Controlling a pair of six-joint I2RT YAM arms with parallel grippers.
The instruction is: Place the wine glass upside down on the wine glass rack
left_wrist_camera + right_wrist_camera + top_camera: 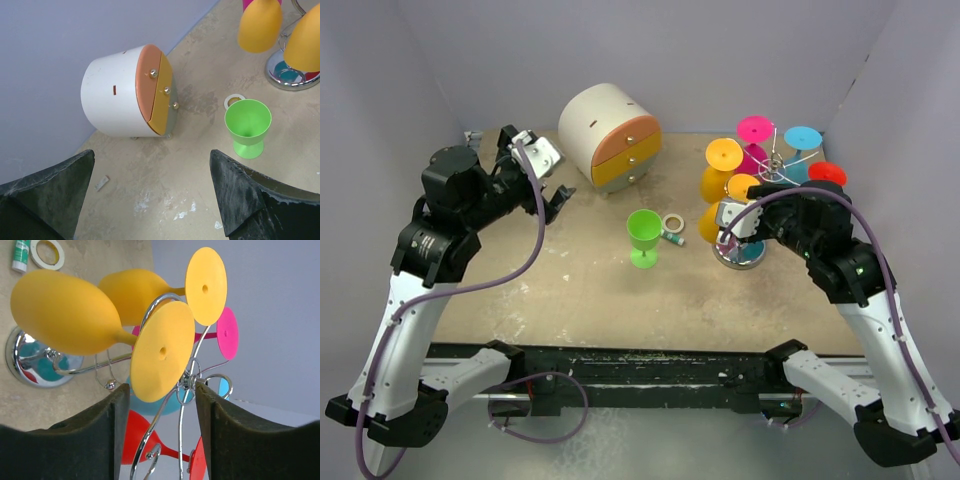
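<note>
**Q:** Right hand [161, 390]?
**A:** Fingers spread, gripping nothing. It sits against the wine glass rack [22, 352], with the foot of a hung yellow glass [162, 357] seen between the fingers.

**Q:** Left hand [151, 155]?
**A:** Also spread and empty, raised over the worktop [580, 290] at 10 o'clock.

**Q:** The green wine glass [643, 238]?
**A:** Upright at the worktop's centre, untouched. The rack is at its 2 o'clock, near.

**Q:** Other items?
**A:** Tape roll [673, 222] just beside the glass at 2 o'clock. Round drawer unit [610, 135] at 11 o'clock.
</note>
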